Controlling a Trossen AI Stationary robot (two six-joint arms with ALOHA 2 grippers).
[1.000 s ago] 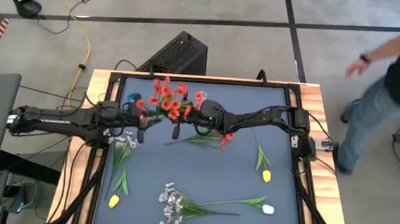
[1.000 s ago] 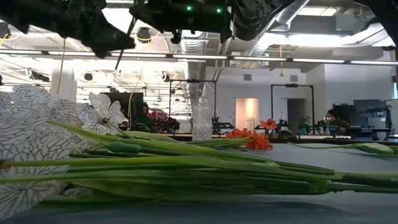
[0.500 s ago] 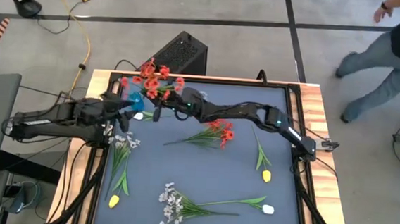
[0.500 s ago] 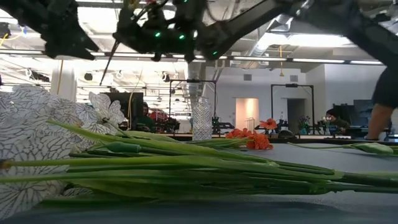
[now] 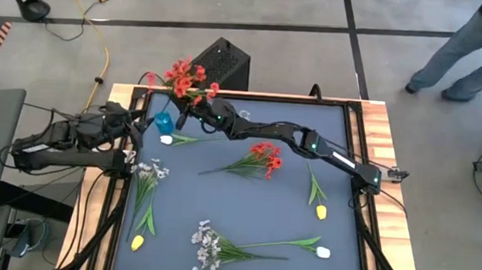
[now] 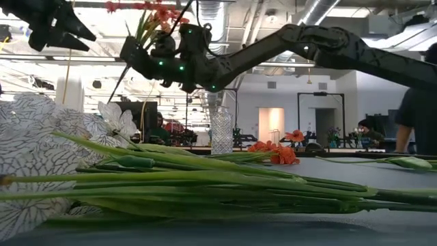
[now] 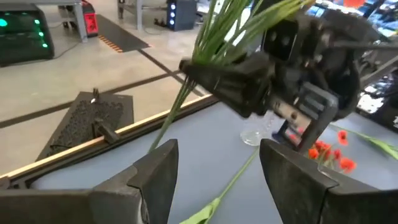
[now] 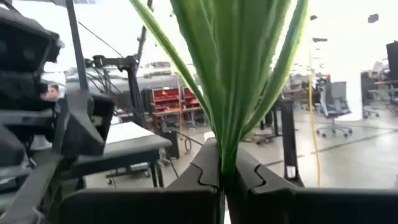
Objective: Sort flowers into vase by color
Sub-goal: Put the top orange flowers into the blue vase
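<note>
Red blossoms aloft over far-left corner

Red blossom cluster [image 5: 183,76] is pinched by its stems in the right hand [image 5: 193,115], above the glass vase [image 5: 166,123]. Left hand [image 5: 137,119] waits spread just beside. More flowers [image 5: 216,249] lie across the tabletop [image 5: 339,193]. No writing is legible.

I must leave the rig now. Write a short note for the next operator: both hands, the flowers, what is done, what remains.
Right hand: shut on the red flower bunch, held high at the table's far left corner, near the glass vase.
Left hand: open, empty, at the left edge beside it.
On the table: second red bunch, two yellow tulips, two white tulips, white sprays.
Done: nothing in the vase yet.
Left: everything.
</note>
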